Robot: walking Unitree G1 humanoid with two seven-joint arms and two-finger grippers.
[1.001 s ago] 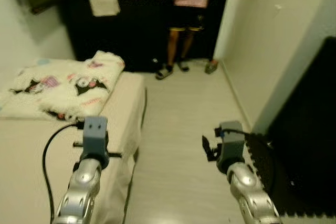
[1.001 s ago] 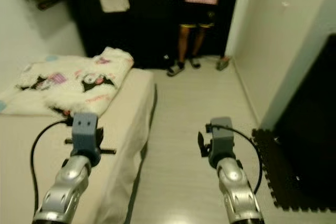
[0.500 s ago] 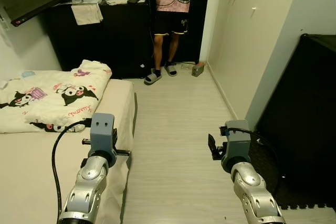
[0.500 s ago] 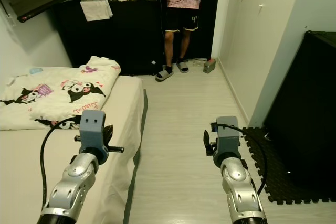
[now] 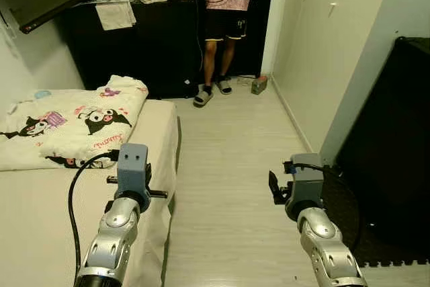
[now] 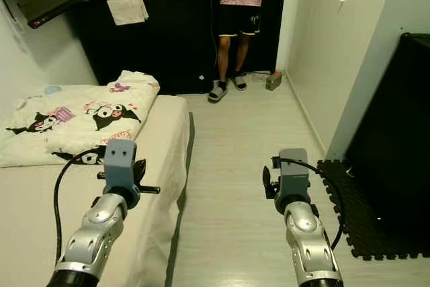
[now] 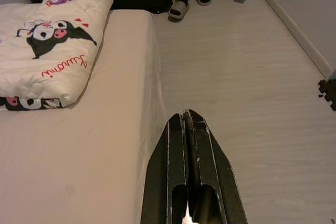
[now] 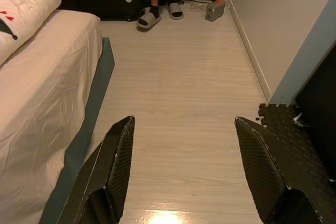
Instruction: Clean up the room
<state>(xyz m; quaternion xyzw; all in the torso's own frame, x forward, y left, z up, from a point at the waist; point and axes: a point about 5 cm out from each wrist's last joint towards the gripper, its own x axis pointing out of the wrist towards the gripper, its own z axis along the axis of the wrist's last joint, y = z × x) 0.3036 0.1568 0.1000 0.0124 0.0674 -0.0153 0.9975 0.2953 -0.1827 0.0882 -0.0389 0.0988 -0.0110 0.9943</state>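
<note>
Change: the whole view has been shifted slightly since half a second ago, so the camera has been moved; the blur seen a second ago is gone; bed, quilt and person are kept in the same places relative to each other
Left gripper (image 7: 187, 124): held above the bed's edge, by the floor; fingers pressed together, nothing gripped
Right gripper (image 8: 184, 129): held over the floor; fingers (image 8: 113, 156) spread wide, nothing between them
Bed (image 5: 40, 213): on the robot's left; bare beige sheet
Quilt (image 5: 67, 119): white with cartoon prints, folded and laid on the bed's far part, near the wall
Floor (image 5: 228, 166): pale boards, running from the robot to the doorway
Person (image 6: 240, 25): stood in the dark doorway at the far end, in slippers; something small is held in both hands, what it is cannot be told
Box (image 8: 215, 10): small, on the floor by the far wall, just beside the person's feet
Mat (image 6: 349, 213): dark foam tiles on the floor at the right, before a black cabinet (image 6: 390, 132)
Dresser (image 5: 134, 45): black, behind the bed; a towel (image 5: 112, 15) is hung over its top edge
</note>
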